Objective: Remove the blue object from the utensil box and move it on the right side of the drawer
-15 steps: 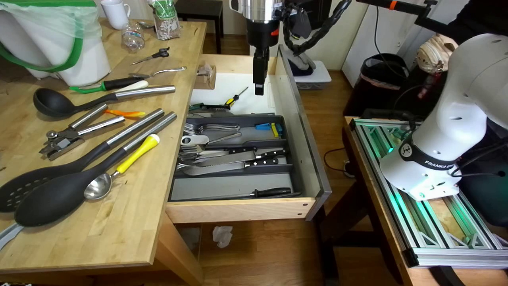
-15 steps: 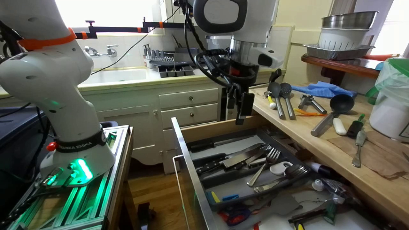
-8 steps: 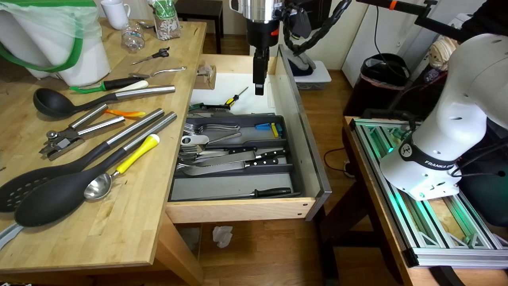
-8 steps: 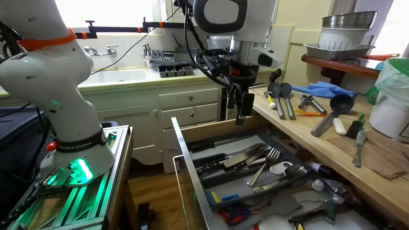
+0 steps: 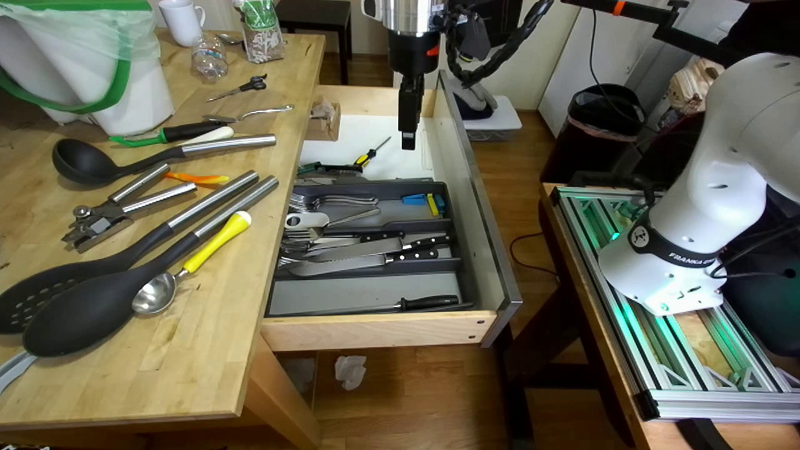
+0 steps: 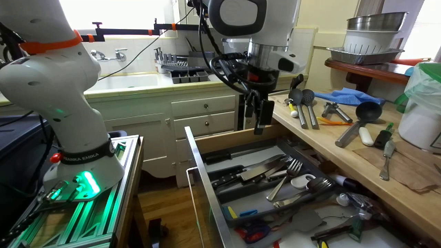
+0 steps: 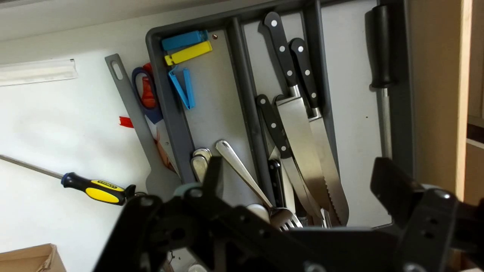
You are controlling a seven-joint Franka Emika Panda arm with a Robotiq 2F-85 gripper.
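Fingers (image 7: 389, 185) apart; clips (image 7: 183, 40) in tray (image 7: 245, 87)

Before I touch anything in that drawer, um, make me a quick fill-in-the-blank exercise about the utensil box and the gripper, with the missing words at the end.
The utensil box holds ____ blue clips.
In the wrist view, between them lies another clip, coloured ____.
In the same view, the gripper is not shut but ____.
The serrated knife has a handle coloured ____.

Missing words: two; yellow; open; black.
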